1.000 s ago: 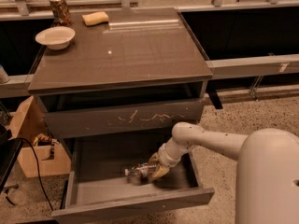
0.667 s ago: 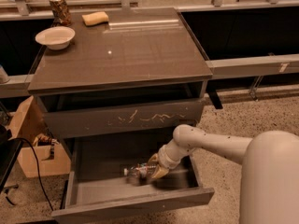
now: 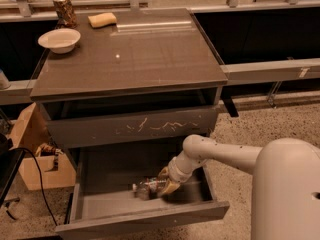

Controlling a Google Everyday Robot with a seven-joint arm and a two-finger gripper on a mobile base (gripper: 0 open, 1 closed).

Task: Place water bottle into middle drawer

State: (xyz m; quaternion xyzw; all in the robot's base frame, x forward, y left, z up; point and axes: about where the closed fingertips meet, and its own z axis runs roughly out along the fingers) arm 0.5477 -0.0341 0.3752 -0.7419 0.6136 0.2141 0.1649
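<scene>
The middle drawer (image 3: 115, 204) is pulled out at the bottom of the grey cabinet, showing its smooth grey inside. The water bottle (image 3: 146, 186) lies on its side in it, right of centre, cap end pointing left. My gripper (image 3: 165, 182) reaches down into the drawer from the right on the white arm (image 3: 220, 151). Its tan fingers (image 3: 170, 186) are closed around the bottle's right end, and the bottle rests at or just above the drawer floor.
Above the open drawer sits the shut drawer with pale scratches (image 3: 135, 126). On the cabinet top (image 3: 135, 59) stand a white bowl (image 3: 59, 39), a patterned can (image 3: 65, 11) and a yellow sponge (image 3: 102, 19). A cardboard box (image 3: 32, 149) and a black cable (image 3: 39, 176) sit left of the cabinet.
</scene>
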